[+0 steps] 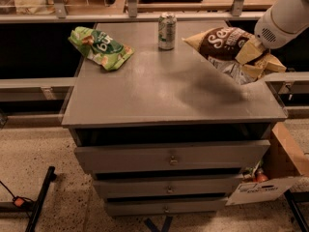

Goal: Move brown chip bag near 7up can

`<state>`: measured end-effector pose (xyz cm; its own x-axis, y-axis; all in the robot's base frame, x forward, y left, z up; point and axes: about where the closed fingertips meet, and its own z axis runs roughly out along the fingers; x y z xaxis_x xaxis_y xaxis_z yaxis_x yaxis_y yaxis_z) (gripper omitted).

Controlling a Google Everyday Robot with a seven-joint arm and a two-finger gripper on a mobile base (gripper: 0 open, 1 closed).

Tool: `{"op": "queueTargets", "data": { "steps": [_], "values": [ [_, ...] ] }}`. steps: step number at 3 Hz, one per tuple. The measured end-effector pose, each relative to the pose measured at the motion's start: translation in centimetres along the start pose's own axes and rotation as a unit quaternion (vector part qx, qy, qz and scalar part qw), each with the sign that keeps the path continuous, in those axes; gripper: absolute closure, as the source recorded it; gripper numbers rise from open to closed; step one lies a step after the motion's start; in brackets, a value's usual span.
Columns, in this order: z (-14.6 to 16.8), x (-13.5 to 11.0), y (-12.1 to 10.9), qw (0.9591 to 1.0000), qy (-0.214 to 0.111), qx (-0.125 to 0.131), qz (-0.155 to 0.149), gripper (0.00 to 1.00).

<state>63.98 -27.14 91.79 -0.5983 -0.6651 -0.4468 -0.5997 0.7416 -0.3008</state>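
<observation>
The big grey cabinet (145, 95) has a flat top and three drawers (171, 158) in its front. The drawers are shut or nearly so, and what is in them cannot be seen. The 7up can (167, 31) stands upright near the back edge of the top, about in the middle. In front of the can, a wide bare stretch of the top runs all the way to the front edge.

Far down to the right of the can, on the floor beside the cabinet, sits an open cardboard box (286, 161). There are small things in it, too hard to make out.

The white robot arm (287, 18) comes in from the right of the can, high up.

The brown chip bag (223, 40) hangs just right of the can, not touching it, with a dark shadow on the top below it. It lies long-ways from left to right. Its pale pointed end faces the can, and its other end sticks out past the right edge of the top.

The green chip bag (101, 47) lies flat, well to the left of the can, with one corner poking over the left edge.

The gripper (255, 59) is right of the can, past the right edge, pinching the far end of the brown chip bag.
</observation>
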Motion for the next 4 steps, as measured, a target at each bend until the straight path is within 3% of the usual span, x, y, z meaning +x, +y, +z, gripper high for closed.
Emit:
{"op": "queueTargets", "data": {
  "steps": [2,3,4],
  "values": [
    [1.8,-3.7,-0.7,0.9994,-0.023,0.021,-0.015,1.0],
    [3.3,-5.0,-1.0,0.9986,-0.026,0.026,-0.039,1.0],
    [5.0,-5.9,-1.6,0.9964,-0.02,0.036,-0.074,0.82]
  ]
}}
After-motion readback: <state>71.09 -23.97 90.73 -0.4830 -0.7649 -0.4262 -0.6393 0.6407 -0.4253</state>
